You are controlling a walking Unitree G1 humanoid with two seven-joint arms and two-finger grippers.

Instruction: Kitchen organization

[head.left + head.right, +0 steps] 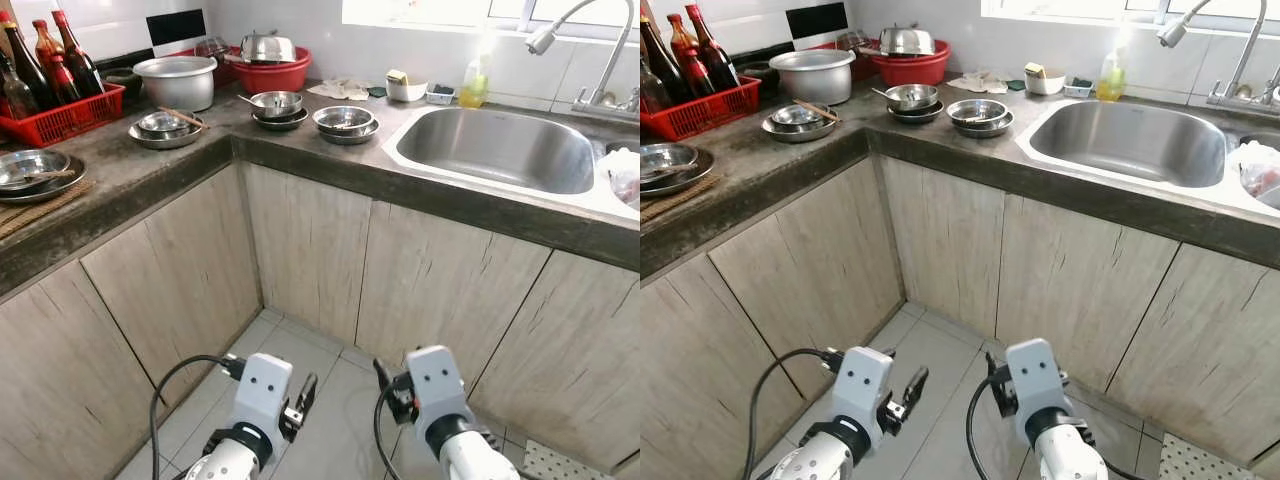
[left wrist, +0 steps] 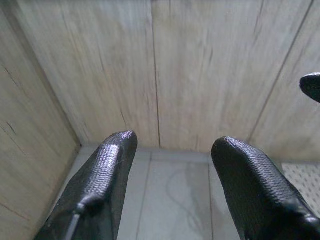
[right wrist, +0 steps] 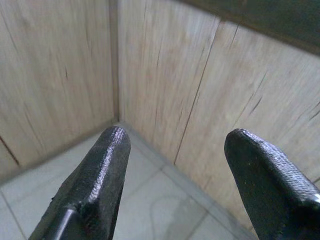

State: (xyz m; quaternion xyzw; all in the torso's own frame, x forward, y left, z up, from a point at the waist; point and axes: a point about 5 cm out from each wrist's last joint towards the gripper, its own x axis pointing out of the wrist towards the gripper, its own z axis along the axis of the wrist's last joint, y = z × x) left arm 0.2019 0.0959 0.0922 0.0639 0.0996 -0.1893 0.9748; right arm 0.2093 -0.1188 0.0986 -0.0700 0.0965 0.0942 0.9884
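Nearest, the left gripper point(image 2: 170, 165) and right gripper point(image 3: 175, 165) hang low over the floor point(image 1: 330, 400) before the cabinets point(image 1: 310, 250), fingers spread wide, holding nothing. Farther, on the counter point(image 1: 120, 170): steel bowls point(image 1: 345, 122) at the corner, a sink point(image 1: 500, 150) right, a red crate point(image 1: 65, 118) of bottles point(image 1: 75, 50) far left.
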